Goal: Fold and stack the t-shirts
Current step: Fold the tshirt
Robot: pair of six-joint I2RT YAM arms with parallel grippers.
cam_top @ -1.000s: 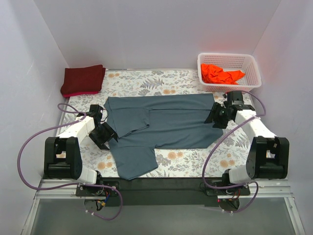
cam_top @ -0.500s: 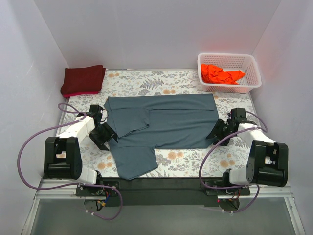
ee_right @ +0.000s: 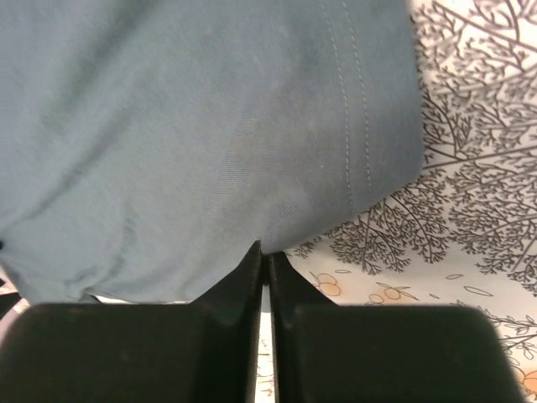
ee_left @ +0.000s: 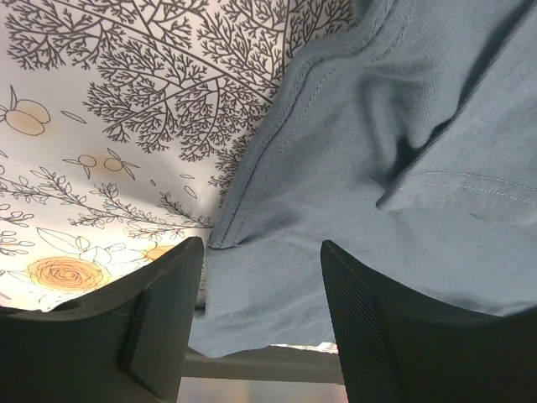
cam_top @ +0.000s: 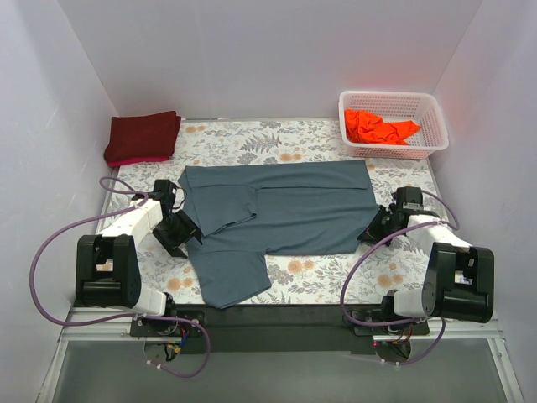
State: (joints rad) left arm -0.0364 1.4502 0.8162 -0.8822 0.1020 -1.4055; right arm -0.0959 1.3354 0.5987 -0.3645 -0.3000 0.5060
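Note:
A slate blue-grey t-shirt (cam_top: 285,210) lies spread across the floral table, one sleeve folded in and a flap hanging toward the near edge. My left gripper (cam_top: 186,228) stands open at its left side; in the left wrist view the cloth (ee_left: 403,126) lies between the open gripper's (ee_left: 262,252) fingers. My right gripper (cam_top: 373,231) sits at the shirt's near right corner. In the right wrist view the gripper (ee_right: 264,252) is shut, pinching the edge of the shirt (ee_right: 185,126). A folded maroon t-shirt (cam_top: 143,137) rests at the far left. An orange t-shirt (cam_top: 377,128) lies crumpled in the basket.
The white lattice basket (cam_top: 394,152) stands at the far right corner. White walls close in the table on three sides. The floral tablecloth (cam_top: 319,277) shows bare near the front edge, between the arm bases.
My right gripper came down from the shirt's right edge to its near right corner and closed on the edge. The left arm has stayed put.

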